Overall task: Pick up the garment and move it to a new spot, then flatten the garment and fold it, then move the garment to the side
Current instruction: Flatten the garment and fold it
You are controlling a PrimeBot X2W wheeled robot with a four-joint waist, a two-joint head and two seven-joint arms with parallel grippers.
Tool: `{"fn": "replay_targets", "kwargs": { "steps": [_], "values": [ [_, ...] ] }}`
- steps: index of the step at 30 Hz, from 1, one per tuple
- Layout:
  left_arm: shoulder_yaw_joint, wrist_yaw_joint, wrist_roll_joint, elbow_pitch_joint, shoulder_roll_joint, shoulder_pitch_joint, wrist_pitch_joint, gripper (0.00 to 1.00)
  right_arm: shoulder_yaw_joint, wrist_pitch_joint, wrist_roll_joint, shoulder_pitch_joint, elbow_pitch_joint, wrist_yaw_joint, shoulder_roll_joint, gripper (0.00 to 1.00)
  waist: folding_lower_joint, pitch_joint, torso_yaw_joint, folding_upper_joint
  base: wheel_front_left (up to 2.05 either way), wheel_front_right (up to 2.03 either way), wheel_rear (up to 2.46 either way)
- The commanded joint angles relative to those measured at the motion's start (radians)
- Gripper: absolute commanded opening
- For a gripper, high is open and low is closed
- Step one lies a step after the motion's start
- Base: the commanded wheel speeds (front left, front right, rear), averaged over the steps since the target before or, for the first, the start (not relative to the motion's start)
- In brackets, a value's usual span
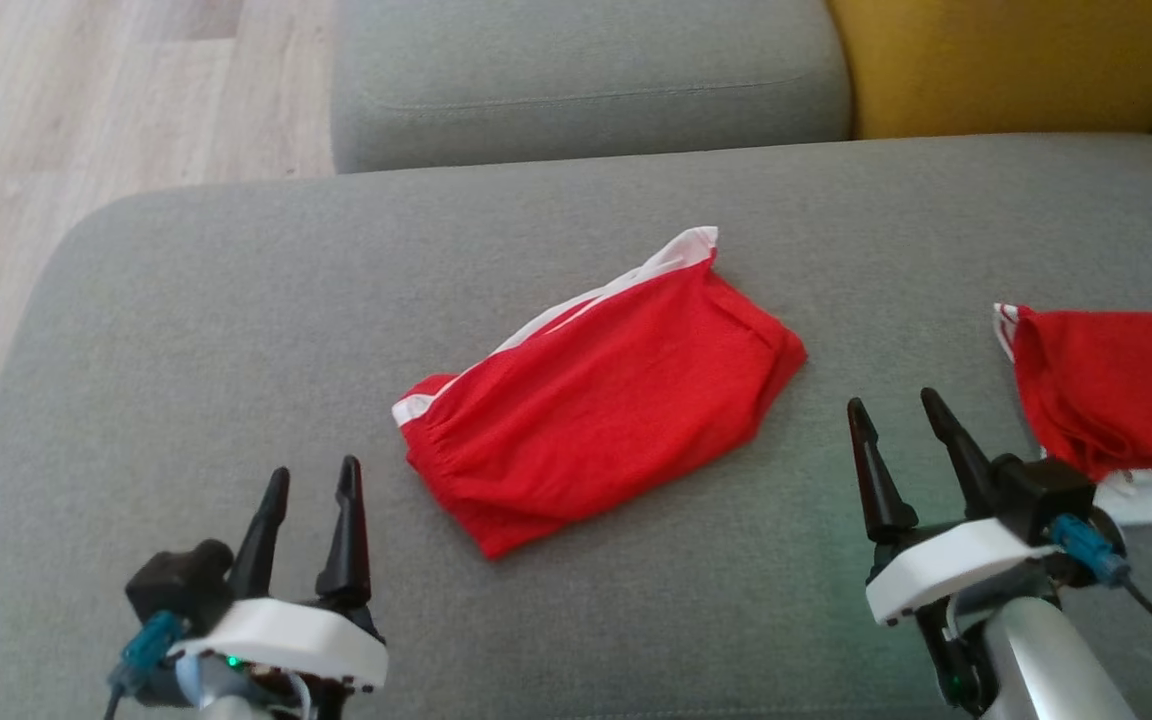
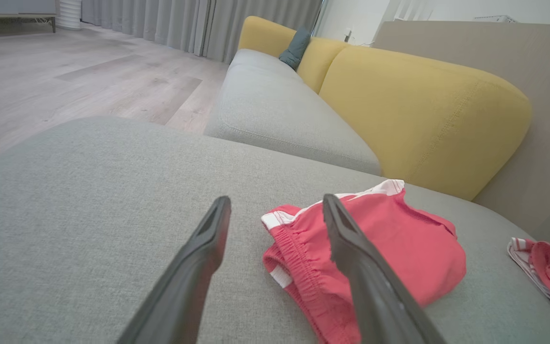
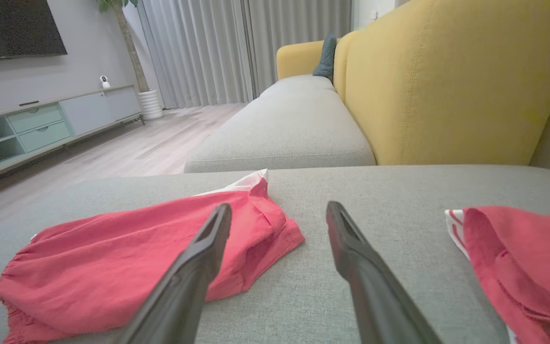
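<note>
A pair of red shorts with white trim lies folded on the grey sofa cushion, slanted from lower left to upper right. My left gripper hovers open at the lower left, a short way left of the shorts' waistband. My right gripper stands open at the lower right, just beyond the shorts' right end. Neither touches the garment, and nothing is between either pair of fingers.
A second red garment with white stripes lies at the cushion's right edge, partly under my right wrist. Another grey seat cushion and a yellow backrest stand behind. Wooden floor lies off the cushion's left edge.
</note>
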Motion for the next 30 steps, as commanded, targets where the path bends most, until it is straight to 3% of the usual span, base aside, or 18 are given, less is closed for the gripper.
{"fn": "replay_targets", "kwargs": {
  "steps": [1, 9, 12, 20, 30],
  "values": [
    [0.043, -0.016, 0.018, -0.021, -0.007, -0.061, -0.012, 1.0, 0.011, 0.018, 0.02, -0.02, -0.032, -0.001, 0.01, 1.0, 0.0001, 0.012, 0.019, -0.0001, 0.0, 0.0, 0.0],
    [0.053, -0.05, 0.047, 0.012, -0.031, -0.09, -0.012, 1.0, -0.04, 0.119, 0.084, -0.078, 0.006, -0.001, 0.025, 1.0, 0.0001, 0.067, 0.087, -0.0001, 0.0, 0.0, 0.0],
    [0.05, -0.061, 0.054, 0.024, -0.038, -0.099, -0.012, 1.0, -0.087, 0.163, 0.163, -0.11, 0.052, -0.001, 0.027, 1.0, 0.0001, 0.087, 0.118, -0.0001, 0.0, 0.0, 0.0],
    [0.032, -0.078, 0.065, 0.045, -0.046, -0.129, -0.012, 1.0, -0.144, 0.235, 0.425, -0.212, 0.237, -0.001, 0.027, 1.0, 0.0001, 0.127, 0.197, -0.0001, 0.0, 0.0, 0.0],
    [-0.005, -0.065, 0.056, 0.045, -0.047, -0.148, -0.012, 1.0, -0.182, 0.244, 0.557, -0.344, 0.467, -0.001, 0.027, 1.0, 0.0001, 0.157, 0.248, -0.0001, 0.0, 0.0, 0.0]
  ]
}}
